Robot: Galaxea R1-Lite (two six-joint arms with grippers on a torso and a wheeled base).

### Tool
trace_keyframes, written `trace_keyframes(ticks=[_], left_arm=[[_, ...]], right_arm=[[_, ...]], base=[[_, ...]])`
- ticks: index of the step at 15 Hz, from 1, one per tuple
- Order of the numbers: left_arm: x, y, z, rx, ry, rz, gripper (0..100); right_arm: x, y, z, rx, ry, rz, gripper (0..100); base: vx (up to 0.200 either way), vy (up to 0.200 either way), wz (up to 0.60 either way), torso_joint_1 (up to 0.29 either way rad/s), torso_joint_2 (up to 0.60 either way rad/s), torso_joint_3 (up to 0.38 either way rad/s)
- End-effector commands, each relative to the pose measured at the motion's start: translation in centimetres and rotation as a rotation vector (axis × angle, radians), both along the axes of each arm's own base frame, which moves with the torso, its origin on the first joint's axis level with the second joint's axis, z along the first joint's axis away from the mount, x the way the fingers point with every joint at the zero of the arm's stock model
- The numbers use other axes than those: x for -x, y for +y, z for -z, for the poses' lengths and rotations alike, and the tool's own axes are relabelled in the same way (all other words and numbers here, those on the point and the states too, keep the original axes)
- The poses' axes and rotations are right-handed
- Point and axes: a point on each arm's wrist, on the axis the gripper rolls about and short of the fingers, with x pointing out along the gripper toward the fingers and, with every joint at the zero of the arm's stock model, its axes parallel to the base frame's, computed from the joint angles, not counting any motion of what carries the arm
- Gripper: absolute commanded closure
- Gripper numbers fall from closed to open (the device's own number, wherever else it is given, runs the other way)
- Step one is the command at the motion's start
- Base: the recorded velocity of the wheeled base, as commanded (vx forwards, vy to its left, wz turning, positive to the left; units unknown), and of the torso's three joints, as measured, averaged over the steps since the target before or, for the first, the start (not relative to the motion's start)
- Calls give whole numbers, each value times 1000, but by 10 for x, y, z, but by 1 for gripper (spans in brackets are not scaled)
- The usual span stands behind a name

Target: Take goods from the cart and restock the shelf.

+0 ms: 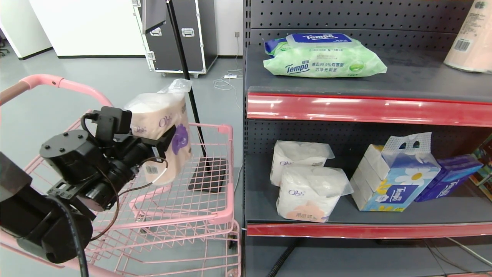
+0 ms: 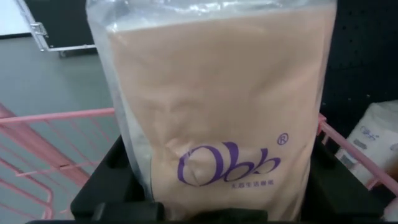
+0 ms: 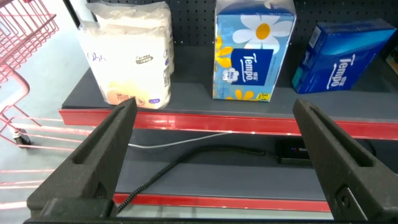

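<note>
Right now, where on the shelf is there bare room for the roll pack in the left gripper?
Best: the upper shelf, bare between the wipes and the tall pack at its right end. The lower shelf is crowded: two roll packs, tissues and a blue box nearly side by side, with a narrow strip left of the rolls.

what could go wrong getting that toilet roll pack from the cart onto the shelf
The left claw pinches the toilet roll pack through slick, loose wrap, so it may slip. Swinging across, the pack's base could catch the cart rim. On the lower shelf, the front white pack stands near the edge and could get knocked off.
</note>
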Motion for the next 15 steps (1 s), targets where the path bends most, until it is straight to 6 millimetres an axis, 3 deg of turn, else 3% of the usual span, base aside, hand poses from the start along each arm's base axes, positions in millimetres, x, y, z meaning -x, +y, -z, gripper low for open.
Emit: trace_keyframes(ticks=[1, 6, 9, 10, 11, 12, 13, 15], left_arm=[[10, 17, -22, 11, -54, -44, 100], [87, 34, -82, -3, 25, -54, 100], [120, 45, -111, 8, -12, -84, 100], [141, 50, -122, 13, -41, -98, 100], [157, 54, -126, 15, -54, -110, 100], [158, 54, -126, 15, -54, -112, 100], [196, 60, -128, 15, -51, -136, 100], [236, 64, -125, 9, -18, -144, 100]], right_arm=[[0, 0, 0, 0, 1, -1, 0], [0, 0, 0, 0, 1, -1, 0], [0, 0, 0, 0, 1, -1, 0], [0, 0, 0, 0, 1, -1, 0], [0, 0, 0, 0, 1, -1, 0], [0, 0, 0, 0, 1, -1, 0], [0, 0, 0, 0, 1, -1, 0], [0, 0, 0, 0, 1, -1, 0]], base=[[0, 0, 0, 0, 0, 0], [0, 0, 0, 0, 0, 0], [0, 0, 0, 0, 0, 0], [0, 0, 0, 0, 0, 0], [0, 0, 0, 0, 0, 0], [0, 0, 0, 0, 0, 0], [0, 0, 0, 0, 0, 0], [0, 0, 0, 0, 0, 0]])
